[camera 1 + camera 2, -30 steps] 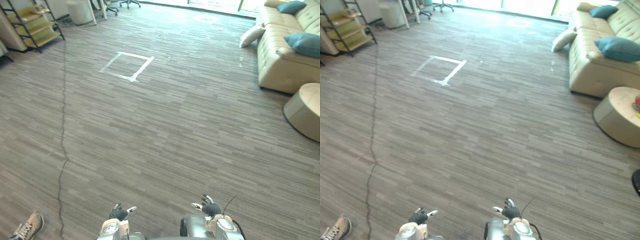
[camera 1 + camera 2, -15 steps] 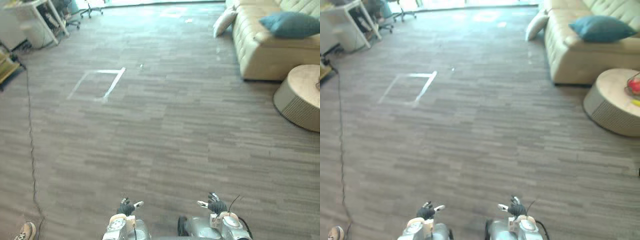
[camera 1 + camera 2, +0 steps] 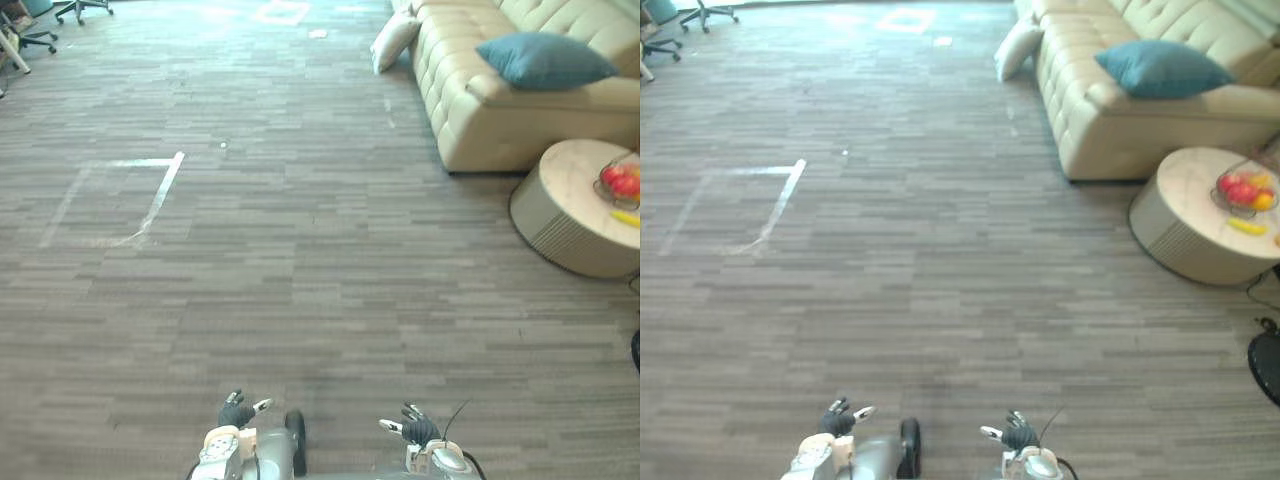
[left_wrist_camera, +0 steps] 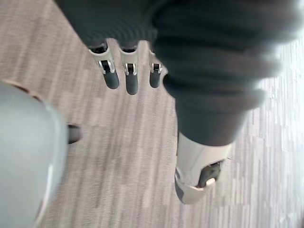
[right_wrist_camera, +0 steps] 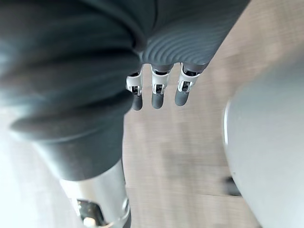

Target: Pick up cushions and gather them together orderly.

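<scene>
**newbie:** ok, left eye view and right eye view first. Where are the cushions at?

**regular:** The teal cushion (image 3: 545, 60) sits on the seat of the cream sofa (image 3: 470, 120), far right. A white cushion (image 3: 394, 40) is down on the floor (image 3: 300, 280), leaning against the sofa's front side. The two are well apart. A round table (image 3: 565, 215) stands just in front of the sofa with a fruit bowl (image 3: 1244, 190) on it. There's a white tape square (image 3: 160, 195) on the floor over on the left, and an office chair (image 3: 78, 8) way at the back.

**newbie:** and the hands?

**regular:** Both are low at the near edge, left hand (image 3: 237, 412) and right hand (image 3: 417, 430), well apart from either cushion.

**newbie:** left wrist view?

**regular:** The fingers (image 4: 126, 80) are straight and loose in a row, and the thumb (image 4: 197, 173) sticks out apart from them. So it's spread and holding nothing, with floor past it.

**newbie:** right wrist view?

**regular:** Same deal. The fingers (image 5: 159, 92) hang straight, the thumb (image 5: 102, 204) is off to the side, and it's relaxed with nothing pinched, floor below.
</scene>
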{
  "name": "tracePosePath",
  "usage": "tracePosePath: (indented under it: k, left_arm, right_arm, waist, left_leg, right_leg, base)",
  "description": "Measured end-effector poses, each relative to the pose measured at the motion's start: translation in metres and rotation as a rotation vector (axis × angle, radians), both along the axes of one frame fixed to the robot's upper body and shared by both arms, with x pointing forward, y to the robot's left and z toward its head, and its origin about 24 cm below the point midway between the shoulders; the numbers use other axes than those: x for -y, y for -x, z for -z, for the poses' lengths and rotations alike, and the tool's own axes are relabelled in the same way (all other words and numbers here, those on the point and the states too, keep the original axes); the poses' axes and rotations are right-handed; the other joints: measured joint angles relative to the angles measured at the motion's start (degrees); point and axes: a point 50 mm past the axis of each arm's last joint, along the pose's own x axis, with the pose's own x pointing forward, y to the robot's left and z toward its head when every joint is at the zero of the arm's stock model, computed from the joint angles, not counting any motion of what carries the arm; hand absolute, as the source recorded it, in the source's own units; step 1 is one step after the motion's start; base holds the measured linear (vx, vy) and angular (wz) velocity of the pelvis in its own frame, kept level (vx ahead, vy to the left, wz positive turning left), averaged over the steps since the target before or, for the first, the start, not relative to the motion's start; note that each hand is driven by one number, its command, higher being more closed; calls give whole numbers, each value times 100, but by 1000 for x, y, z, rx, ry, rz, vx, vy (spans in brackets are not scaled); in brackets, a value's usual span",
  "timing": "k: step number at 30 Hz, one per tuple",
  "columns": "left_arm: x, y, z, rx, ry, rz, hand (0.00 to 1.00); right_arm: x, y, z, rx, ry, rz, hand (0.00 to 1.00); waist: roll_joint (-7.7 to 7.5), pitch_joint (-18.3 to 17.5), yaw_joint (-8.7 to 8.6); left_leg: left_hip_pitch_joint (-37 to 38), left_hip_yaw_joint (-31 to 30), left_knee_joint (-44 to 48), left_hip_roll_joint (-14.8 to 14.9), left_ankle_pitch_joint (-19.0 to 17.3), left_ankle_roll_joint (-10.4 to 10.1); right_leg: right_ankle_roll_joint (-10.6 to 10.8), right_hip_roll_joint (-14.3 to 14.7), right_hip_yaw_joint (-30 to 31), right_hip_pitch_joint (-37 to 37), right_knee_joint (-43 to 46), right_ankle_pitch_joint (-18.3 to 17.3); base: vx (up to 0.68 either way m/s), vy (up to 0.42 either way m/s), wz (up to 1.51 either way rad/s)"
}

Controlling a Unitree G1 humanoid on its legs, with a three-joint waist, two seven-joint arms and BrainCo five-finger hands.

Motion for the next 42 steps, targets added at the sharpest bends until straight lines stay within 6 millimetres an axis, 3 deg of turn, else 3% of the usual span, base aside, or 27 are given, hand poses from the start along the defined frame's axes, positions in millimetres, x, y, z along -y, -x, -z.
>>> tracePosePath:
  k: [1, 4, 5, 7, 8, 10, 11, 13, 14, 15, 16, 17, 19, 22, 24, 25, 26, 27, 28, 32, 33, 34, 35, 36, 37, 39, 42]
  left_arm:
    - [1, 2, 1, -10, 3, 1, 0]
    - [5, 1, 2, -15, 11, 9, 0]
    - [6, 1, 2, -16, 11, 16, 0]
    - [7, -2, 1, -14, 11, 34, 0]
    - [8, -1, 1, -17, 12, 33, 0]
    - [17, 2, 4, -33, 37, 31, 0]
    - [23, 2, 4, -30, 62, 13, 0]
    - [26, 4, 5, -36, 70, 7, 0]
    - [26, 5, 5, -33, 82, -25, 0]
    - [26, 2, 4, -16, 92, -61, 0]
    - [26, 2, 4, -12, 95, -66, 0]
    - [26, -1, 2, 4, 96, -72, 0]
    - [20, -3, 0, 18, 88, -86, 0]
    - [15, -7, -3, 50, 73, -97, 0]
    - [12, -7, -3, 52, 62, -95, 0]
    - [12, -7, -3, 48, 62, -94, 0]
    - [12, -7, -3, 47, 53, -74, 0]
    - [9, -8, -4, 48, 39, -56, 0]
    - [1, -7, -4, 43, 14, -43, 0]
    - [-6, -5, -3, 29, -7, -39, 0]
    - [-11, -2, -3, 15, -20, -40, 0]
    - [-12, 4, 0, -14, -23, -42, 0]
    - [-12, 7, 1, -23, -23, -42, 0]
    - [-12, 14, 4, -47, -25, -35, 0]
    - [-11, 15, 5, -55, -25, -29, 0]
    - [-7, 16, 7, -77, -20, -3, 0]
    - [-2, 13, 6, -74, -10, 10, 0]
  right_arm:
    - [2, -3, -2, 12, 11, -13, 0]
    - [4, -9, -6, 46, 16, -11, 0]
    - [4, -9, -6, 47, 17, -9, 0]
    - [2, -8, -5, 43, 8, 4, 0]
    - [3, -6, -5, 39, 7, 10, 0]
    - [9, -10, -7, 52, 19, 24, 0]
    - [12, -14, -8, 62, 19, 46, 0]
    - [15, -12, -8, 58, 20, 63, 0]
    - [15, -9, -7, 51, 20, 70, 0]
    - [16, -6, -6, 43, 22, 70, 0]
    - [17, -5, -6, 38, 25, 69, 0]
    - [19, -3, -5, 24, 31, 70, 0]
    - [15, 1, -2, 1, 20, 73, 0]
    - [12, 3, 1, -16, 11, 70, 0]
    - [11, 6, 2, -24, 11, 73, 0]
    - [12, 7, 2, -26, 14, 73, 0]
    - [12, 10, 3, -35, 22, 67, 0]
    - [9, 11, 4, -43, 20, 47, 0]
    - [0, 15, 6, -54, -4, 38, 0]
    - [-4, 23, 10, -82, -17, 48, 0]
    - [-5, 21, 9, -79, -17, 37, 0]
    - [-2, 20, 9, -74, -10, 35, 0]
    - [0, 19, 8, -69, -6, 35, 0]
    - [2, 15, 6, -48, 3, 29, 0]
    - [3, 14, 5, -41, 5, 27, 0]
    - [7, 4, 0, 1, 16, 25, 0]
    - [11, -4, -4, 32, 26, 23, 0]
  waist:
    - [61, 2, -60]
    - [84, 23, -193]
    - [87, 27, -210]
    - [-118, 22, -232]
    - [-118, 23, -254]
    - [132, -4, -269]
    - [266, 10, -292]
    - [342, -40, -324]
    - [380, -64, -392]
    - [405, -47, -398]
    - [391, -13, -381]
    - [478, 22, -298]
    - [428, 23, -180]
    - [369, 25, -92]
    - [321, 18, -82]
    - [350, 5, -80]
    - [361, -40, -52]
    - [264, -100, -39]
    - [1, -224, -64]
    - [-227, -251, -54]
    - [-242, -187, -55]
    - [-224, -164, -65]
    - [-204, -154, -74]
    - [-135, -156, -112]
    - [-117, -155, -119]
    - [-3, -105, -223]
    - [66, -49, -312]
  left_leg:
    - [408, -82, -314, 58, -26, 31]
    - [781, -248, -417, 364, -403, -77]
    - [827, -272, -419, 410, -480, -104]
    - [1138, -429, -559, 380, -853, -321]
    - [1233, -478, -590, 387, -953, -333]
    - [1429, -582, -507, 567, -1065, -199]
    - [1362, -853, -5, 682, -907, -403]
    - [1246, -1092, 569, 736, -785, -610]
    - [760, -1345, 1933, 794, -487, -1088]
    - [118, -1344, 3354, 902, 289, -1649]
    - [-118, -1251, 3870, 1014, 367, -1680]
    - [-638, -796, 4942, 1347, 230, -1474]
    - [-1058, -56, 5185, 1539, -259, -999]
    - [-1635, 753, 3438, 1364, -649, -833]
    - [-1804, 449, 841, 876, -25, -818]
    - [-1821, 308, 447, 842, 159, -889]
    - [-2025, 76, 521, 796, 807, -903]
    - [-2098, 57, 663, 639, 938, -600]
    - [-2071, 61, 578, 400, 884, -328]
    - [-1668, 82, 673, 67, 425, -64]
    - [-1149, 88, 524, -50, 188, -11]
    - [-622, 64, 347, -82, 18, 19]
    - [-451, 52, 275, -83, -25, 39]
    - [105, 6, -41, -74, -107, 51]
    - [258, -10, -154, -64, -115, 60]
    - [837, -151, -459, 117, -296, 56]
    - [1067, -266, -509, 324, -588, -11]
  right_leg:
    - [-232, -19, -252, -318, -179, -216]
    - [-160, 294, -416, -1123, -1875, -327]
    - [-121, 342, -411, -1198, -2366, -197]
    - [75, 228, -402, -1312, -4770, 1041]
    - [35, 194, -414, -1324, -4650, 1418]
    - [-213, 411, -423, -1415, -4077, 1280]
    - [-495, 453, -472, -1431, -3533, 793]
    - [-660, 459, -606, -1291, -3311, 518]
    - [-684, 472, -764, -920, -3321, 205]
    - [-735, 526, -820, -528, -3505, 25]
    - [-782, 578, -830, -367, -3611, -16]
    - [-890, 755, -807, 163, -3954, -89]
    - [-875, 759, -723, 886, -4449, -67]
    - [-764, 545, -522, 1720, -5214, -49]
    - [-522, 327, -433, 2167, -5662, -159]
    - [-471, 331, -417, 2257, -5748, -189]
    - [-364, 359, -373, 2428, -5908, -274]
    - [-340, 261, -368, 2501, -5887, -291]
    - [-263, 10, -386, 2275, -5484, -203]
    - [277, -271, 112, 1445, -3106, 218]
    - [611, -317, 456, 865, -1504, 968]
    - [474, -353, 400, 449, -431, 876]
    - [358, -372, 313, 331, -200, 795]
    - [-38, -408, -50, -84, 215, 388]
    - [-94, -396, -155, -211, 200, 260]
    - [-212, -72, -668, -943, -748, -225]
    - [-152, 244, -876, -1422, -2835, 129]
  base:
    - [450, 31, 15]
    - [470, -79, 36]
    - [481, -177, 35]
    - [515, -247, 36]
    - [554, -268, 21]
    - [576, -225, 3]
    - [555, -224, 3]
    - [497, -225, 25]
    - [661, -285, 54]
    - [549, -234, 46]
    - [544, -184, 11]
    - [531, -97, -28]
    - [566, -95, -41]
    - [467, 19, -57]
    - [570, 151, -37]
    - [524, 231, -24]
    - [556, 278, -9]
    - [803, 350, 13]
    - [586, 231, 28]
    - [530, 220, 28]
    - [522, 182, -5]
    - [511, 166, -7]
    - [573, 154, -7]
    - [458, 102, -2]
    - [545, 62, 13]
    - [439, -41, 29]
    - [515, -135, 46]
